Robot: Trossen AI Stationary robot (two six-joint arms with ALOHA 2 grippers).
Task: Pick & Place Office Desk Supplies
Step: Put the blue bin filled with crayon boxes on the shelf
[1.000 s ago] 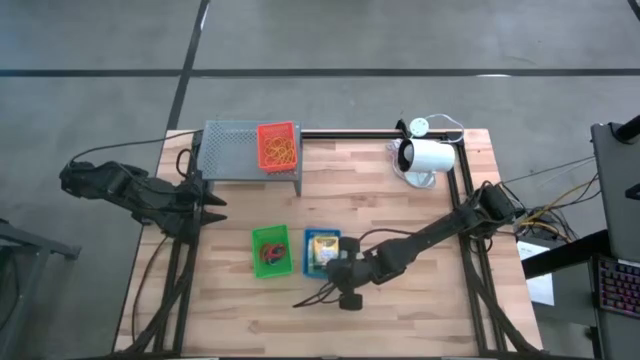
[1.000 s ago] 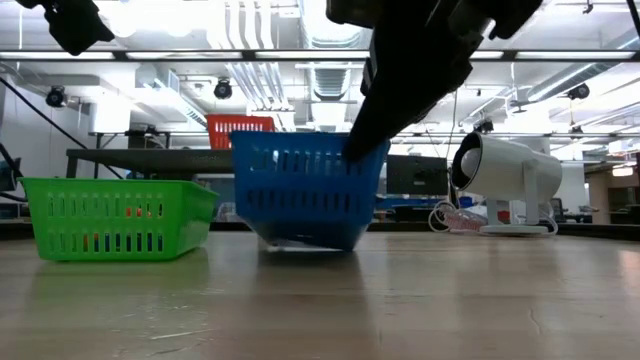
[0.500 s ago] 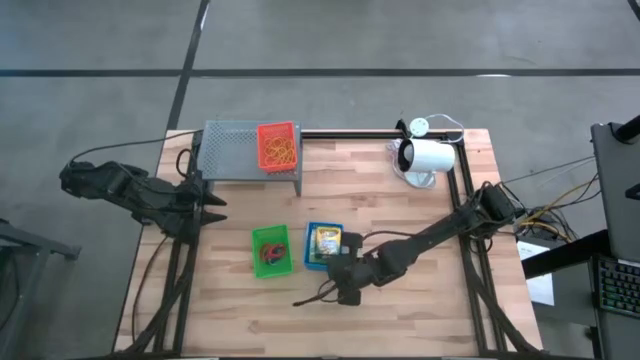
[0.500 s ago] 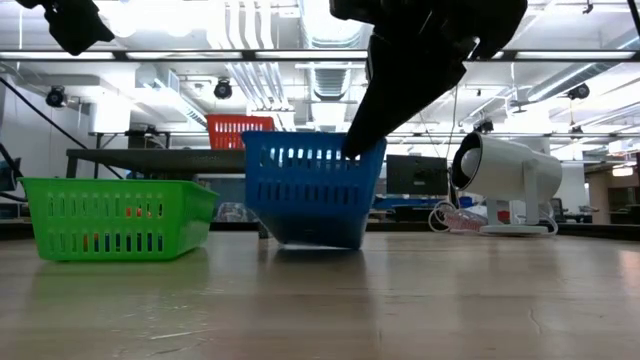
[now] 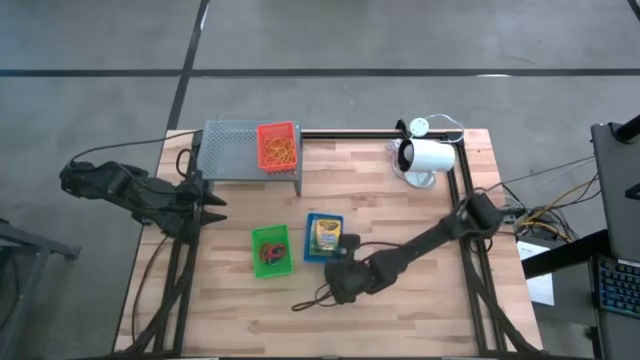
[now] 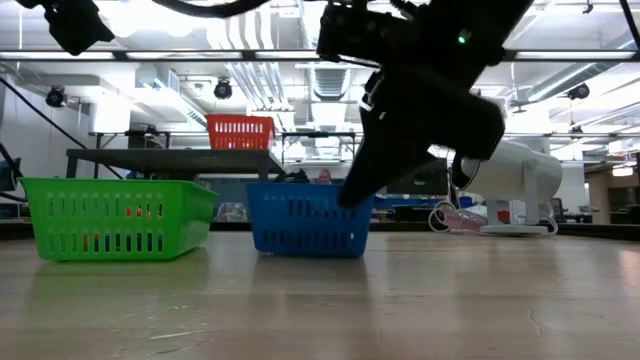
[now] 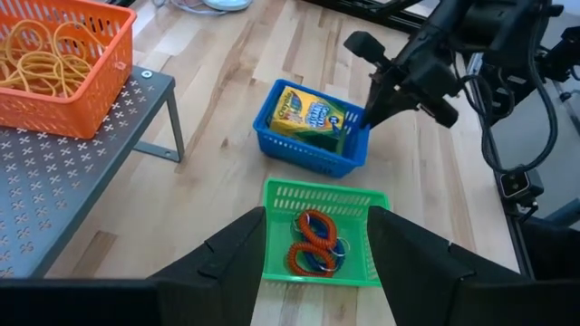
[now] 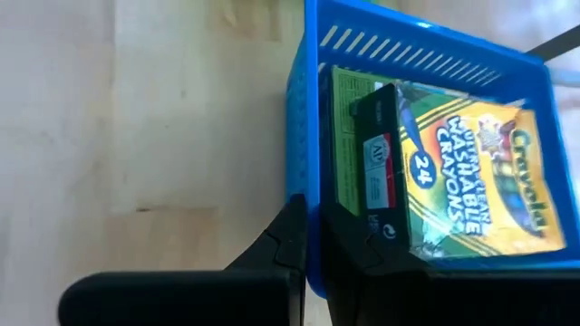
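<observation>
A blue basket [image 5: 323, 238] stands flat on its bottom on the table, with a yellow-green crayon box [image 8: 453, 172] lying inside. My right gripper [image 5: 343, 254] is at the basket's near right corner, shut on its wall. A green basket [image 5: 269, 250] to the left holds red and blue elastic loops [image 7: 313, 244]. An orange basket [image 5: 278, 146] of thin rubber bands sits on the grey rack [image 5: 235, 150]. My left gripper [image 5: 213, 207] waits open at the table's left side. My right gripper pinches the blue basket's side wall [image 8: 313, 217] near one corner. One finger [image 8: 349, 240] is inside the basket beside the crayon box and one [image 8: 288, 244] is outside. The fingers slant down from the near right. The basket rests level on the table.
A white cylindrical device [image 5: 428, 158] with its cable stands at the far right corner. The grey perforated rack takes the far left part of the table. Bare wood lies along the near edge and between the baskets and the device.
The blue basket, held tilted with one side raised, has been carried a little toward the far edge and lowered; it now stands flat on the table. My right gripper has come down with it and has kept its hold.
</observation>
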